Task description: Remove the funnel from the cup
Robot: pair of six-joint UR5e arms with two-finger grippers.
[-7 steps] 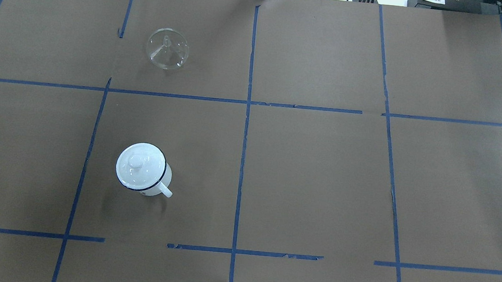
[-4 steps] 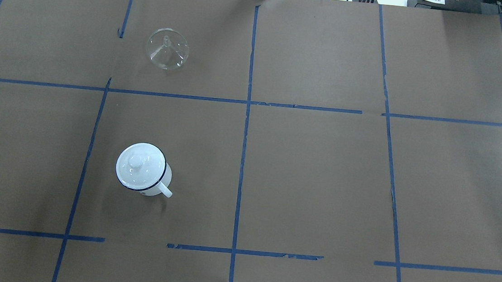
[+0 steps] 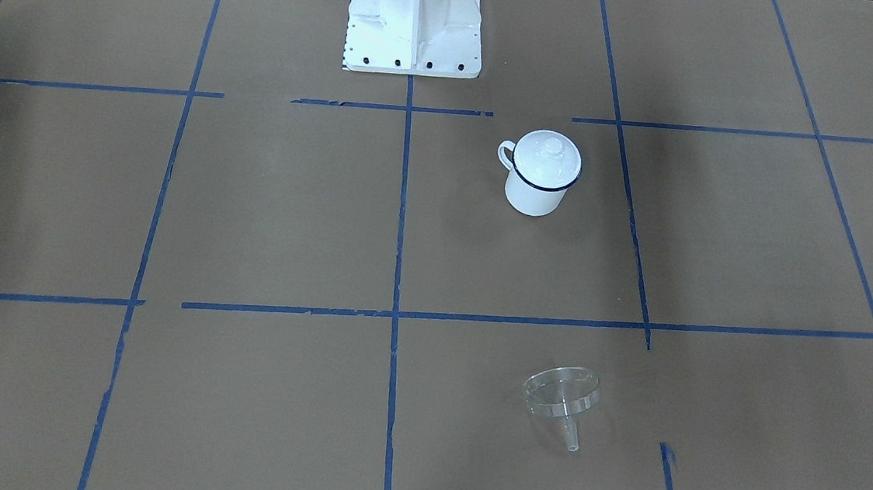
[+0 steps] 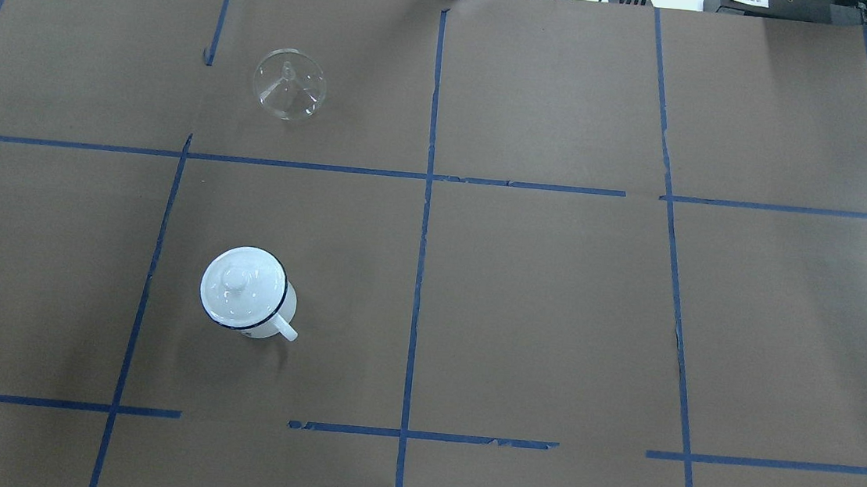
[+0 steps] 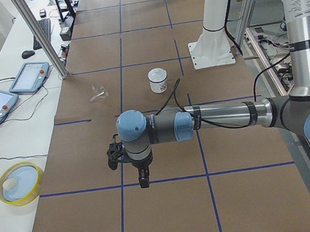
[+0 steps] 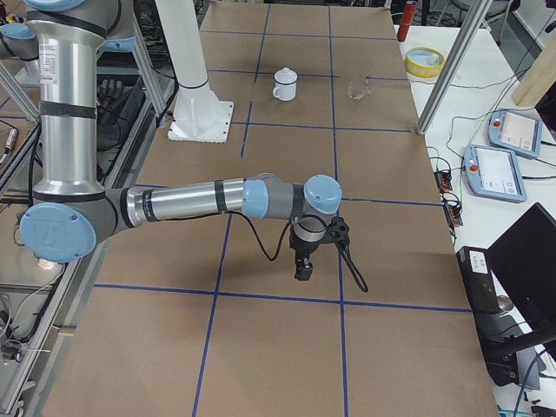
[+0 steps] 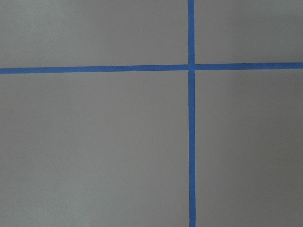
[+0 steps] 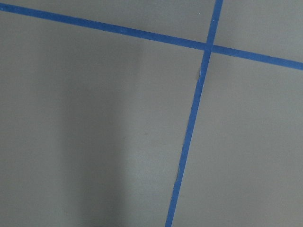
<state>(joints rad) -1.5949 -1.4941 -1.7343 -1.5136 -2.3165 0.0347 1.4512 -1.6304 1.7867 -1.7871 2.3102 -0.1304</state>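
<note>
Two grippers hang over bare brown paper at opposite ends of the table (image 4: 554, 301), both well apart from the work. The left gripper (image 5: 144, 183) and the right gripper (image 6: 303, 274) show only in the side views, so I cannot tell how far either stands open; neither appears to have hold of anything. The funnel (image 3: 561, 390) is not in the cup (image 3: 535, 197): it lies on the paper in the robot's left half, on the far side from the robot's base, with the cup nearer the base and a taped line between them. It rests tilted on rim and spout, its long axis running from the robot's side towards the operators' side, spout pointing away from the robot. The left arm is the nearer; from its fingers the funnel lies further along the table towards the centre. The cup is upright and closed by a white knobbed lid (image 3: 547, 159), contents hidden. The funnel holds nothing visible. Judgement: removal looks complete as things lie.
</note>
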